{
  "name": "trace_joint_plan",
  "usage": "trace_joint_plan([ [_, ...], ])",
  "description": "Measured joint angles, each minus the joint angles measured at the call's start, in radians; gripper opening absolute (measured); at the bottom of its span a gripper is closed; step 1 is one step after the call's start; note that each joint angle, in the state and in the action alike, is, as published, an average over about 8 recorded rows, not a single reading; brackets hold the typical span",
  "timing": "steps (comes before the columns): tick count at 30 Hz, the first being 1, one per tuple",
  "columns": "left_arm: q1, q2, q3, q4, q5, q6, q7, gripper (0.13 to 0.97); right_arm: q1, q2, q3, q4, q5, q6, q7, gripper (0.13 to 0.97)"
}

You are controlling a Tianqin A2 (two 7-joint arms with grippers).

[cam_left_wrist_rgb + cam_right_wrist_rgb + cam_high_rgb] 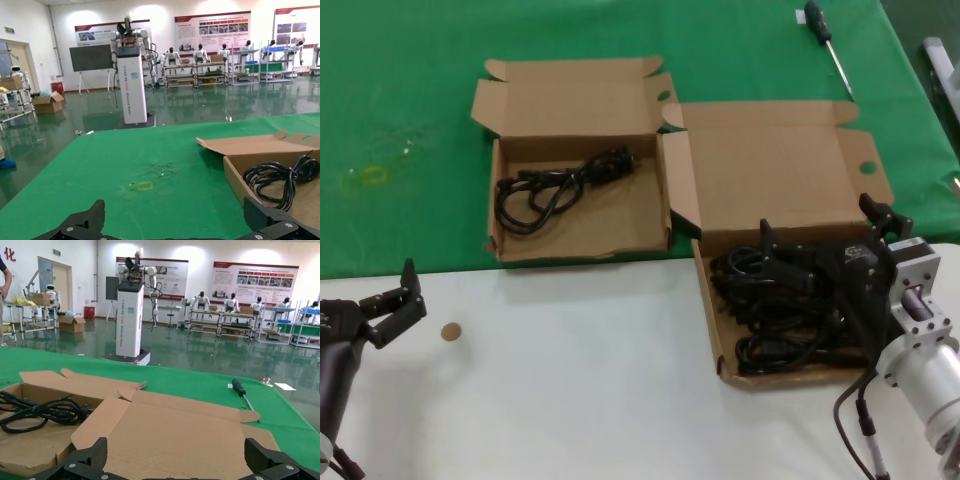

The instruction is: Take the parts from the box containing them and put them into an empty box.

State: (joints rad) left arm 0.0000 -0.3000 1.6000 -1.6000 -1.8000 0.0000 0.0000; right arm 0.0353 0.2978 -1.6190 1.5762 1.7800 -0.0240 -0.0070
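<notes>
Two open cardboard mailer boxes sit mid-frame in the head view, lids hinged back onto the green cloth (410, 120). Larger box (780, 160) is right of centre, its tray hanging over onto the white table (580, 370); it holds a pile of black coiled power cables (770, 310). Smaller box (575, 150) is left of centre, touching the larger box's side flap, and has one coiled cable (555, 185) lying in its tray, also visible in the left wrist view (275, 177) and the right wrist view (40, 412). Right gripper (820, 240) is at the right side of the frame, over the larger box, jaws spread wide with the fingers (768, 240) pointing forward well above the cable pile; cables lie under the jaws, nothing clamped as far as I can tell. In the right wrist view the finger tips (87, 457) show at both bottom corners, wide apart, with the larger box lid (180, 435) beyond them. Left gripper (392, 300) is at the lower left of the frame over the white table, well apart from both boxes, jaws open and holding nothing. Black-handled screwdriver (825, 40) lies on the cloth at the upper right. Small round brown disc (451, 332) sits on the table near the left gripper.
</notes>
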Motion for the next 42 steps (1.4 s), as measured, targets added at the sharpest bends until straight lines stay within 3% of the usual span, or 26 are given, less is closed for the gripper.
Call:
trace_joint_plan([
  [42,0.0,0.0,0.0,0.0,0.0,0.0,0.0,0.966,0.0,0.0,0.0,0.0,0.0,0.0,0.0,0.966],
])
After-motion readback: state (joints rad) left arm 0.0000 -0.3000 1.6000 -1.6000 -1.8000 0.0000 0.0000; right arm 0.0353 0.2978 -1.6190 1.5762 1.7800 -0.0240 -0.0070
